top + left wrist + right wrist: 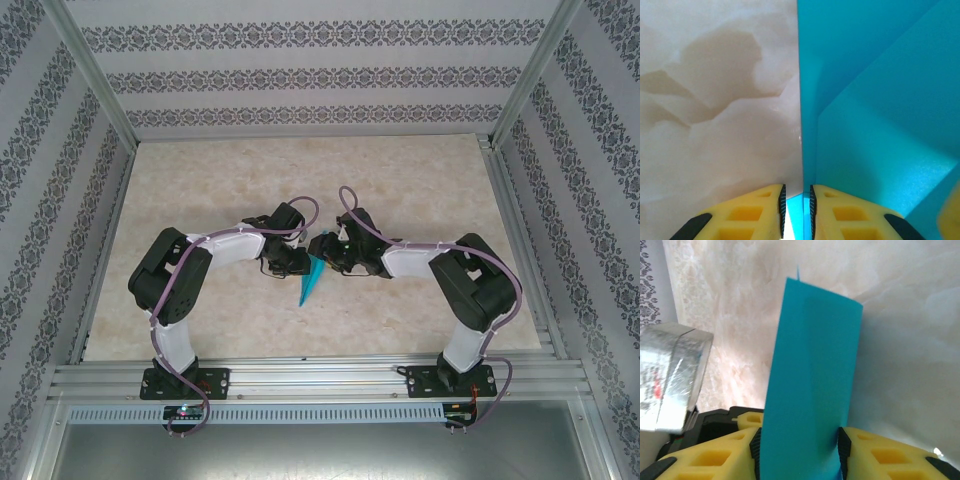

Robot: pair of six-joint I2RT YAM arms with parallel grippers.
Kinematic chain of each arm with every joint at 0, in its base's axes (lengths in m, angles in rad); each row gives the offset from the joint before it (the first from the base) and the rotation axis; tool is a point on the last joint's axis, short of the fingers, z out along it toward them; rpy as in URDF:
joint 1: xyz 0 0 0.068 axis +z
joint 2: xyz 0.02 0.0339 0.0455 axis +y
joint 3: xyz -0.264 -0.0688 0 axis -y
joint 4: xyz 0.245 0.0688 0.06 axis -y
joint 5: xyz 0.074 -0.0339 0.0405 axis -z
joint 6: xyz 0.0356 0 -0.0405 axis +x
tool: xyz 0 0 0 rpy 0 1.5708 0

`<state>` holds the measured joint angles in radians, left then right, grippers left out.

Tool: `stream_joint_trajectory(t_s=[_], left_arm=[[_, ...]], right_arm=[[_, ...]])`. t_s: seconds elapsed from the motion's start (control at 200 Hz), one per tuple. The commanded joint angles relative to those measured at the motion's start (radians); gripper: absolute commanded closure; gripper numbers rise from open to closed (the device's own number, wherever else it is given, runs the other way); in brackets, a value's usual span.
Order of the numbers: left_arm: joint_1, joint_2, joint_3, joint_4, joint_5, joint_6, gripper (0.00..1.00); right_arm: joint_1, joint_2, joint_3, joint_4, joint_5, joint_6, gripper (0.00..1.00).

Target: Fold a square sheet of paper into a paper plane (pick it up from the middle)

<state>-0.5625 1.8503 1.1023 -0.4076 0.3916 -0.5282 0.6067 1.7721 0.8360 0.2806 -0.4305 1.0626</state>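
Note:
The square sheet of paper is folded into a narrow teal paper plane (311,283), a pointed wedge whose tip points toward the near edge. Both grippers meet at its wide end in mid-table. My left gripper (298,262) is shut on the plane's centre fold. In the left wrist view that fold (807,150) runs straight into the narrow gap of the gripper (796,192), and a wing (880,130) spreads to the right. My right gripper (330,250) stands open. In the right wrist view a broad flap of the plane (812,360) rises between the gripper's (799,442) wide-set pads.
The beige marbled tabletop (300,180) is walled by patterned panels and aluminium rails (320,380). A shiny metal part (670,375) of the other arm sits close on the left in the right wrist view. Free tabletop lies behind and beside the grippers.

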Motion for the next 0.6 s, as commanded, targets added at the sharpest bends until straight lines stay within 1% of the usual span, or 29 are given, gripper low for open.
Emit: stream_joint_trajectory(t_s=[0.0, 0.075, 0.155, 0.255, 0.37, 0.45, 0.515, 0.595], left_arm=[[-0.014, 0.003, -0.008, 0.02, 0.037, -0.016, 0.77], [-0.015, -0.006, -0.013, 0.021, 0.021, -0.025, 0.77], [-0.014, -0.013, -0.02, 0.026, 0.012, -0.032, 0.77], [-0.014, -0.022, -0.028, 0.028, 0.001, -0.044, 0.77], [-0.014, -0.038, -0.037, 0.037, -0.01, -0.058, 0.77], [-0.014, -0.042, -0.037, 0.038, -0.011, -0.061, 0.77], [-0.015, -0.04, -0.036, 0.039, -0.011, -0.062, 0.78], [-0.014, -0.039, -0.036, 0.039, -0.003, -0.059, 0.78]], right_arm=[[0.007, 0.026, 0.022, -0.011, 0.021, -0.039, 0.55], [0.009, 0.032, 0.026, -0.037, 0.028, -0.044, 0.55], [0.014, 0.023, 0.009, -0.018, 0.038, -0.044, 0.57], [0.018, 0.01, -0.001, -0.029, 0.043, -0.049, 0.55], [0.022, -0.036, -0.046, -0.027, 0.083, -0.002, 0.53], [0.04, -0.064, -0.072, 0.009, 0.087, 0.018, 0.52], [0.046, -0.079, -0.068, -0.012, 0.099, 0.028, 0.53], [0.055, -0.11, -0.102, 0.033, 0.138, 0.055, 0.53]])
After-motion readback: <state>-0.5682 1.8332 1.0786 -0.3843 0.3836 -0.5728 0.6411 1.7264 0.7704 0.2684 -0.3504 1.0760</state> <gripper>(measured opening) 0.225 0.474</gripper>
